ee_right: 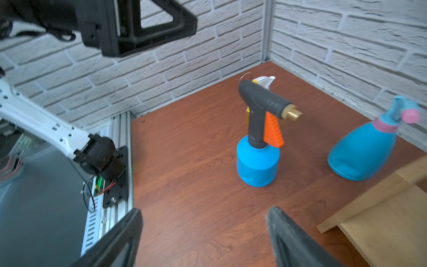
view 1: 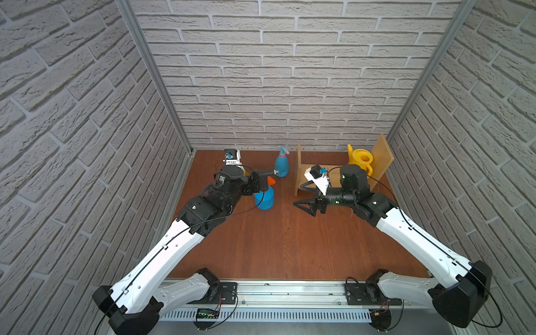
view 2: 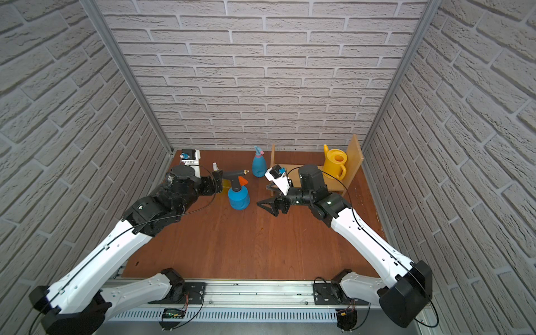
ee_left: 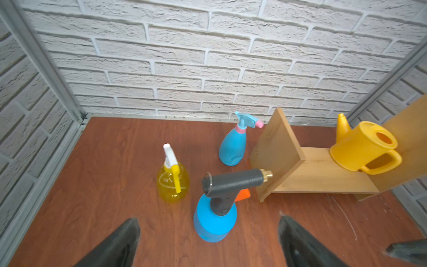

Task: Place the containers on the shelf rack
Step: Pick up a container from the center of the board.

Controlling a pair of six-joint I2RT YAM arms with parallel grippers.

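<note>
1. The left gripper [ee_left: 208, 219] has its jaws spread wide with nothing held. It faces the blue pressure sprayer [ee_left: 212, 228], which stands upright on the table [ee_left: 104, 161] just ahead of the fingers.
2. The right gripper [ee_right: 204, 209] is also spread wide and empty, with only bare table between its fingers. In a top view it hangs [view 1: 297, 196] just beside the front corner of the shelf rack [view 1: 298, 171], between the rack and the pressure sprayer.
3. The translucent yellow spray bottle [ee_left: 172, 182] stands on the table just beside the pressure sprayer, on the side away from the rack.
4. The light-blue spray bottle [ee_left: 232, 148] stands on the table farther back, close to the outer face of the rack's left side board.
5. The yellow watering can [ee_left: 360, 148] sits upright on the rack's horizontal board, at the end by the right side board, with its handle toward the front and its spout toward the back wall.
</note>
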